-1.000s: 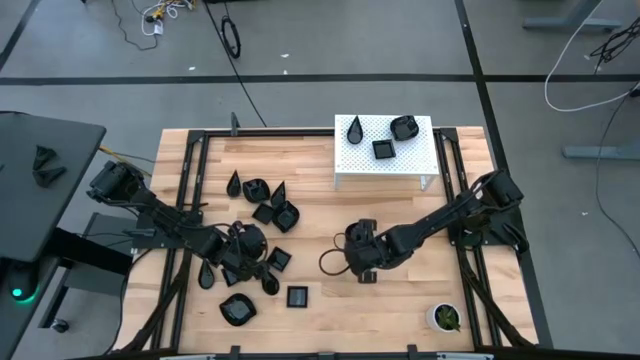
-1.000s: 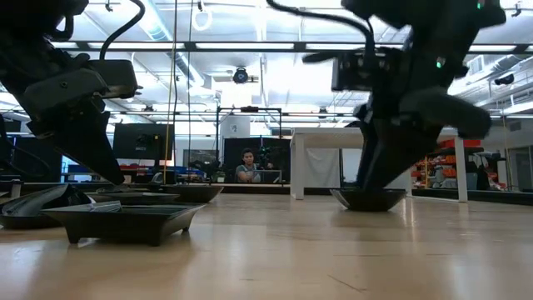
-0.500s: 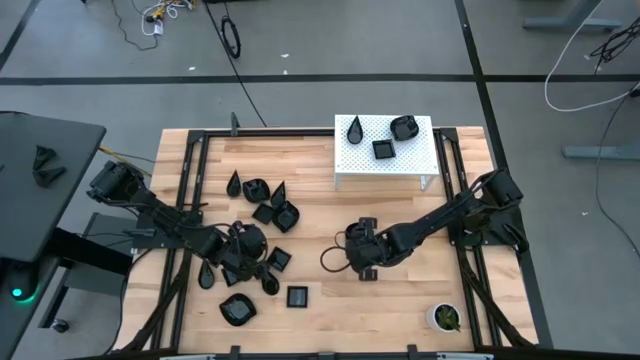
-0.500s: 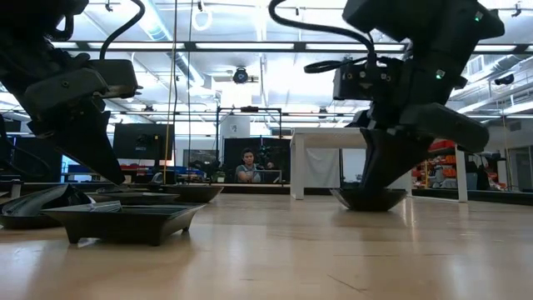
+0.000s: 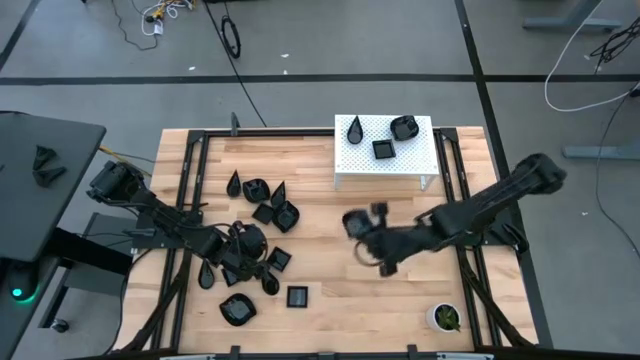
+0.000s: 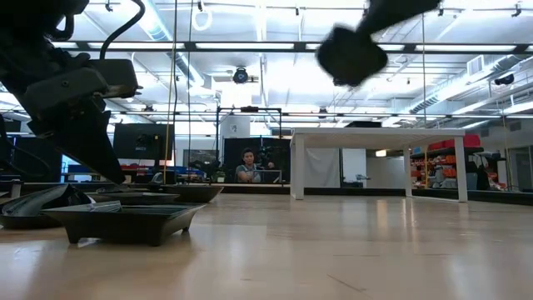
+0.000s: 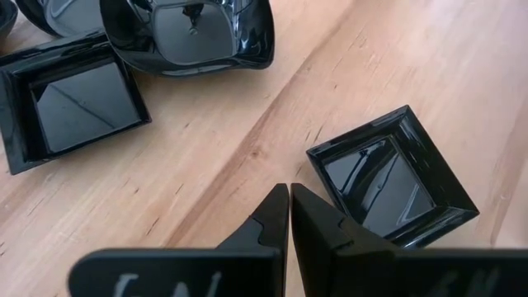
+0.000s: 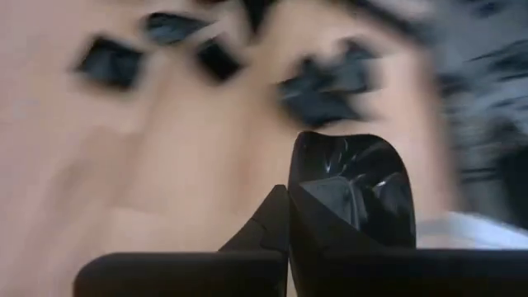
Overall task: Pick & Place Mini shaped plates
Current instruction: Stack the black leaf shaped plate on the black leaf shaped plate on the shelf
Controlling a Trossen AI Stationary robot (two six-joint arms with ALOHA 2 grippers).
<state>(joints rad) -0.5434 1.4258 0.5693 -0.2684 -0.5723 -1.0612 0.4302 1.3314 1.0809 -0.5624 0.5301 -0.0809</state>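
gripping a rounded dish by its rim, the right pincer is clamped on it above the bare middle of the counter, just below the white stand in the high view. three more dishes sit on that stand. the other dishes lie clustered on the counter, well off to the left of the stand. the left pincer is down among them with its fingers together and holding nothing, just beside a square dish. a potted plant stands by the counter's near right corner, well apart from the stand.
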